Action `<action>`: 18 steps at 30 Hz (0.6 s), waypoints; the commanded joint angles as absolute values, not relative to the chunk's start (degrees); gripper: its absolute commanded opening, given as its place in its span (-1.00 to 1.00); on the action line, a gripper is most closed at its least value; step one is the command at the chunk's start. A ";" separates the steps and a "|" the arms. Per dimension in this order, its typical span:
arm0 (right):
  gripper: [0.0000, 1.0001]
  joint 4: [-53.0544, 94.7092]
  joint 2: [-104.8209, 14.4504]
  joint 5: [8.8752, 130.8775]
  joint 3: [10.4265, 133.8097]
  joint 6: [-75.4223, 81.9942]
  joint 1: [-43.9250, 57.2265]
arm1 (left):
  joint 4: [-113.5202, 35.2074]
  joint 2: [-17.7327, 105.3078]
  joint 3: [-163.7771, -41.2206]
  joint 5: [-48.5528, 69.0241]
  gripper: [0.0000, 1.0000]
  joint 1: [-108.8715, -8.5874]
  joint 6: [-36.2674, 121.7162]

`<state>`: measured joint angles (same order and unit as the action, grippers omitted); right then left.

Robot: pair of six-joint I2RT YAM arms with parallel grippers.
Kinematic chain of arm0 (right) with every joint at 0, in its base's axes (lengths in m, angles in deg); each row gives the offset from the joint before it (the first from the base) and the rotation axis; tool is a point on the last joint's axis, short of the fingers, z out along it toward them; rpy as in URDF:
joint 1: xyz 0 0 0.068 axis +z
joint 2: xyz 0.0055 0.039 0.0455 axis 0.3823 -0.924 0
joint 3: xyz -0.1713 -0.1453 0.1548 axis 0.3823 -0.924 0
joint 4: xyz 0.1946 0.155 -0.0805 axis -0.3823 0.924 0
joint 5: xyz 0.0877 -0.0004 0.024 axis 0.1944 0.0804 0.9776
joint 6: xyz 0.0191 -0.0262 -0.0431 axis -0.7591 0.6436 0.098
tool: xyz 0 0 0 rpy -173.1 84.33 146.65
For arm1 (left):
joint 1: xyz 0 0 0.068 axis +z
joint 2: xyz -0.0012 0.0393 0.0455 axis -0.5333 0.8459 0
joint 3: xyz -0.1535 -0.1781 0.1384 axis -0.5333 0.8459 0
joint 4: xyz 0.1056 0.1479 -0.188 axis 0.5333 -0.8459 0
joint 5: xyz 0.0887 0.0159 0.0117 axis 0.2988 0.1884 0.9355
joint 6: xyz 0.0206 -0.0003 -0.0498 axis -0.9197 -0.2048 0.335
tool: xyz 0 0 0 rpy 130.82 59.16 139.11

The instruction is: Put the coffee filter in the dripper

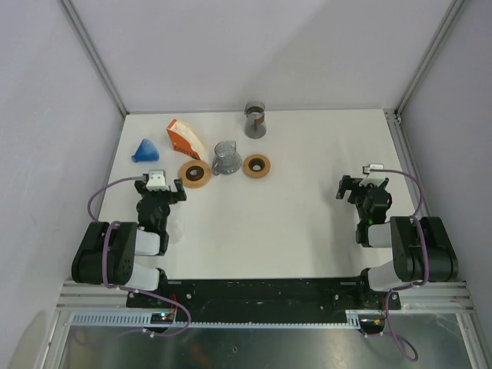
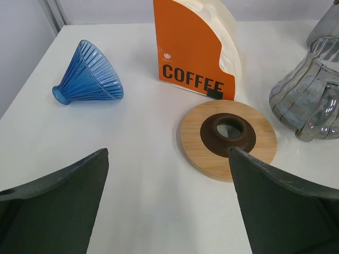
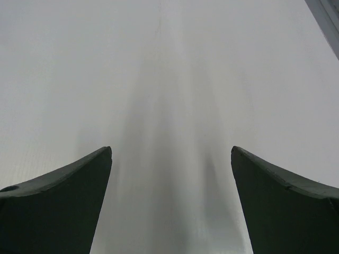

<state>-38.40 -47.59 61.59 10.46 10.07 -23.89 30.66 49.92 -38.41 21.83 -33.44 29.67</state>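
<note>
I am looking down on a white matte rectangular tabletop (image 1: 307, 238) that fills the middle of the overhead view. Plain panels box it in on three sides: a pale lilac-grey back wall (image 1: 254, 54), a matching left side wall (image 1: 46, 115) and a matching right side wall (image 1: 461, 154). A slim silver aluminium left corner post (image 1: 92, 54) and a slim silver aluminium right corner post (image 1: 430, 54) run along the joins. At the near edge a ribbed silver aluminium frame rail (image 1: 453, 296) borders the table, and beyond it lies a dull grey metal sheet (image 1: 254, 350). The light is soft and even, and in my right wrist feed the bare tabletop shows only a faint grey streak of shade (image 3: 169, 132).
</note>
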 commanded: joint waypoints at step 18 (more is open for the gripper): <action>0.90 0.72 -20.95 64.14 25.66 2.71 -12.20 | 11.99 38.39 -45.94 14.53 0.91 -30.38 29.47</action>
